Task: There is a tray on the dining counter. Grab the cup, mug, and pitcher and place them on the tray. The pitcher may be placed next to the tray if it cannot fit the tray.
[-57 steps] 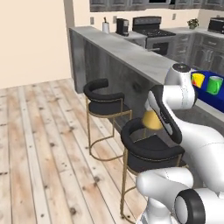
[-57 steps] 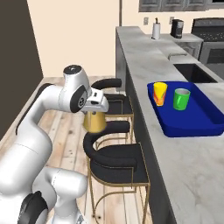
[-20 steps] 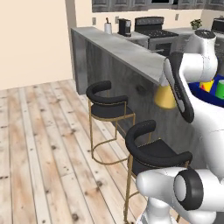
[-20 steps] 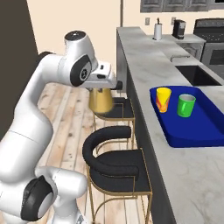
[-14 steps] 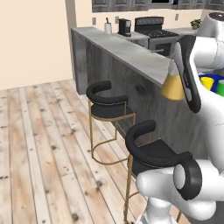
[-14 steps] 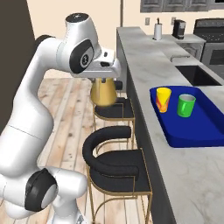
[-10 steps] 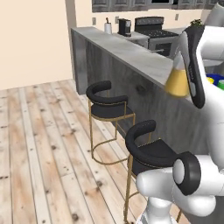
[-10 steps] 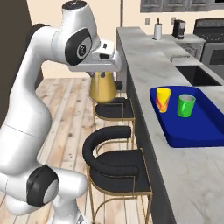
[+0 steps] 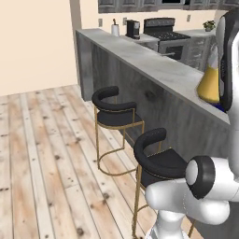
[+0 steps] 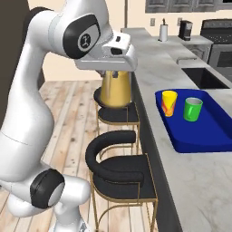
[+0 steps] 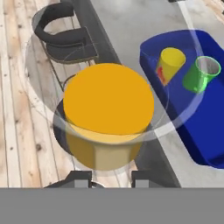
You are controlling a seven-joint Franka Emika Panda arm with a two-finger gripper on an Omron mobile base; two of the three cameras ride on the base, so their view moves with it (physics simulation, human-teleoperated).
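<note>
Dining table [image 10: 181, 181]: long pale grey stone top with a dark wood-grain front, two black stools [image 10: 118, 168] standing along that front on the plank floor.

Tray [image 10: 217, 136]: deep blue, resting on the table top near its front edge.

Pitcher [image 10: 116, 88]: clear, orange-yellow in its lower half, held upright in the air beside the table's front edge, above the stools and apart from the tray. In the left base view the pitcher [image 9: 209, 80] shows at table-top height.

Hand [image 10: 116, 71]: closed on the pitcher's handle, carrying it.

Cup [image 10: 169, 103]: yellow, upright inside the tray.

Mug [image 10: 192, 109]: green, upright inside the tray, just beside the cup.
</note>
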